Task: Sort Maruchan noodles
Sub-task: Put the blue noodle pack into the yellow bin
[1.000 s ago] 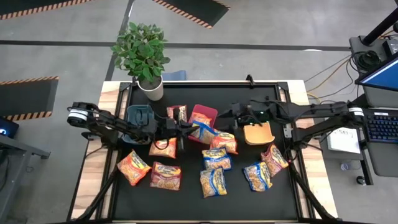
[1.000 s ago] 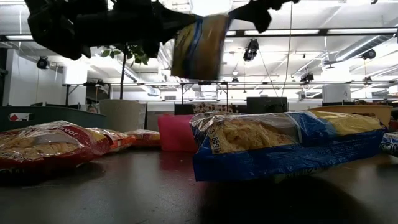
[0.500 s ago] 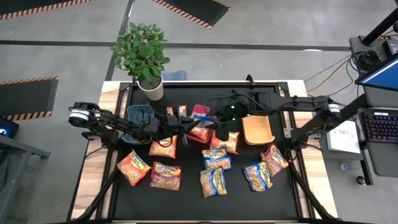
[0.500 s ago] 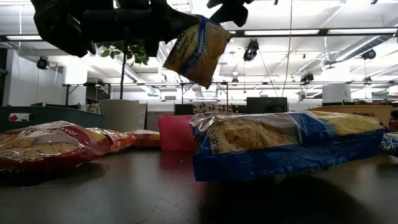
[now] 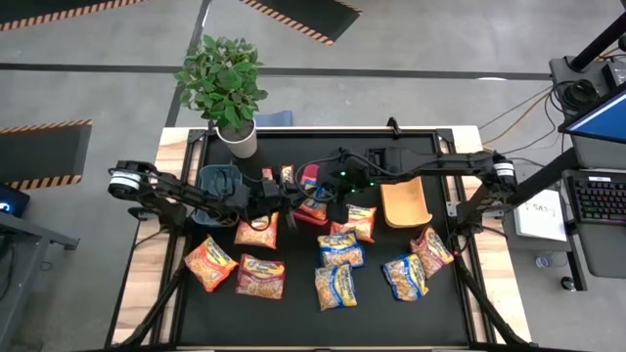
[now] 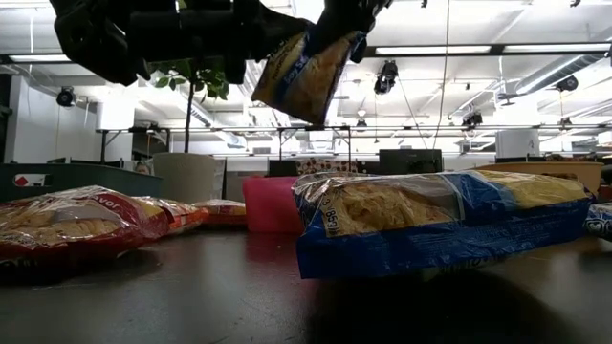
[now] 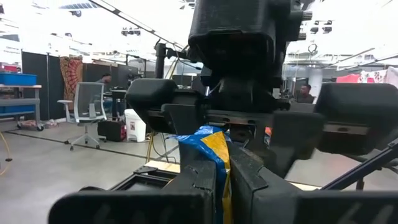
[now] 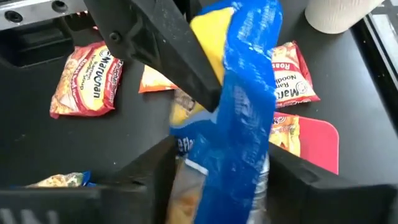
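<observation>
Under bright workshop ceiling lights, the black tabletop [image 5: 293, 313] is carrying scattered ramen packets. Above it, the left gripper [image 5: 286, 198] jaws are clenching a blue-and-yellow Maruchan packet [image 6: 304, 76], with the right gripper [image 5: 330, 190] jaws closing around it.

The orange packet [image 8: 87, 87] reads "Maruchan". The red-pink packet [image 8: 292, 78] reads "Ramen Noodle". Some other words can be read.

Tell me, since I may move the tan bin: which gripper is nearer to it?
Right. The right gripper sits just left of the tan bin, closing around the raised blue packet; the left gripper holds that packet from farther left.
</observation>
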### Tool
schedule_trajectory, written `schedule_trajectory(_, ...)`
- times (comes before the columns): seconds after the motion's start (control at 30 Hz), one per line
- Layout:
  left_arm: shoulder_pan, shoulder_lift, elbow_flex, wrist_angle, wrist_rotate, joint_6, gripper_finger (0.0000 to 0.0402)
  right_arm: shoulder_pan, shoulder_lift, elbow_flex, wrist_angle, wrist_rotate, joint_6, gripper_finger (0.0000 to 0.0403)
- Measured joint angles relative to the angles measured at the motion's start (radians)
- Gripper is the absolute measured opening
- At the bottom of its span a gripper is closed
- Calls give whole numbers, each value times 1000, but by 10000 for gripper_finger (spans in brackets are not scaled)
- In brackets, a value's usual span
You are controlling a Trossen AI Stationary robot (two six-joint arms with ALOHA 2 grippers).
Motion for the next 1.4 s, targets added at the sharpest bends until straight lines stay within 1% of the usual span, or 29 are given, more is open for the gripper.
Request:
schedule_trajectory(0.2,0,0,0,10,2,0,2,-7,-29,0,-17,1,0,44)
schedule_trajectory(0.23,0,-1,1,12,2,1,6,-7,-31,0,-19,1,-1,28)
schedule_trajectory(0.27,0,-3,1,11,2,3,11,-8,-34,0,-23,0,-2,21)
schedule_trajectory(0.43,0,-22,0,2,3,3,47,-9,-39,0,-46,0,-28,14)
schedule_trajectory(0.6,1,-50,-1,-16,10,11,108,-13,-44,1,-143,8,-79,14)
schedule_trajectory(0.7,1,-93,-7,-54,-9,80,145,-19,-68,1,-308,62,-136,13)
schedule_trajectory(0.77,0,-140,-13,-69,-15,130,164,-26,-86,0,-433,125,-160,13)
schedule_trajectory(0.87,-1,-222,-33,-121,-16,160,184,-45,-120,-7,-599,213,-176,13)
schedule_trajectory(0.93,-1,-281,-49,-172,-16,160,192,-69,-154,-21,-670,229,-173,13)
schedule_trajectory(1.03,-1,-355,-63,-256,-16,154,194,-116,-219,-81,-657,227,-167,13)
schedule_trajectory(1.17,-5,-416,-89,-367,-6,107,191,-172,-317,-214,-603,225,-210,13)
schedule_trajectory(1.4,-7,-466,-152,-381,-5,62,182,-275,-478,-481,-441,228,-292,13)
